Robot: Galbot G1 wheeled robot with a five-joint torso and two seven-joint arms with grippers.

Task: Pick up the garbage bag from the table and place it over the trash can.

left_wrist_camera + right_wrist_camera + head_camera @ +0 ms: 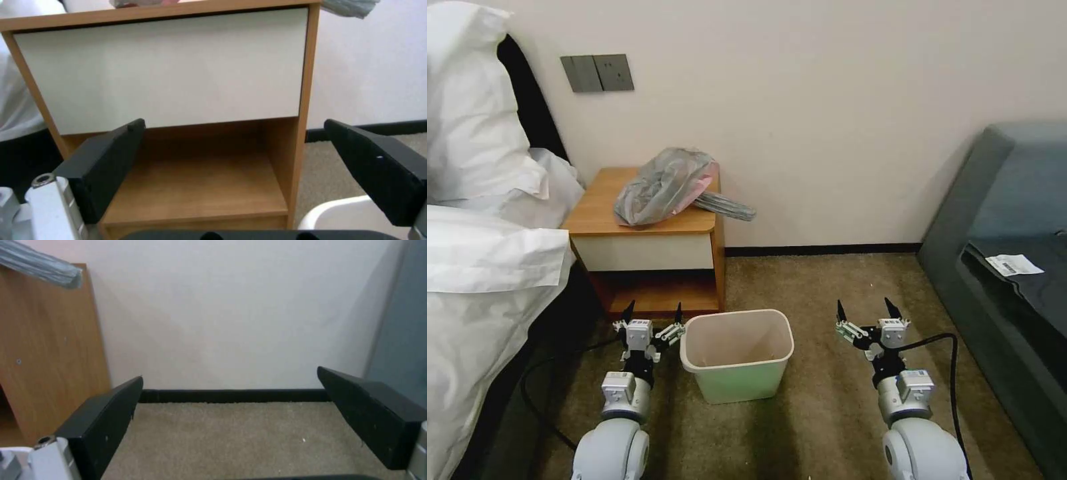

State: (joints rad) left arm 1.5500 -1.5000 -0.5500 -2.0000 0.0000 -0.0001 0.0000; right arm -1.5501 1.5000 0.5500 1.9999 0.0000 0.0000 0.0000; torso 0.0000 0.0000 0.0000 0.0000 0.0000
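The garbage bag [664, 185], crinkly grey with a pink tint, lies crumpled on the table [594, 207], a wooden nightstand with a white drawer front. One twisted end of the bag hangs past the table's right edge. The trash can [738, 353] stands upright on the carpet in front of the table, cream inside and pale green outside. My left gripper [652, 309] hovers open just left of the can's rim, facing the table's lower shelf [195, 186]. My right gripper [865, 307] hangs open over the carpet to the can's right. A tip of the bag [42, 268] juts past the table's side panel [49, 353].
A bed with white bedding [480, 253] fills the left side, close to my left arm. A dark grey sofa [1014, 267] with a paper slip [1014, 265] stands at the right. Black cables loop through the air beside both arms. The wall is close behind the table.
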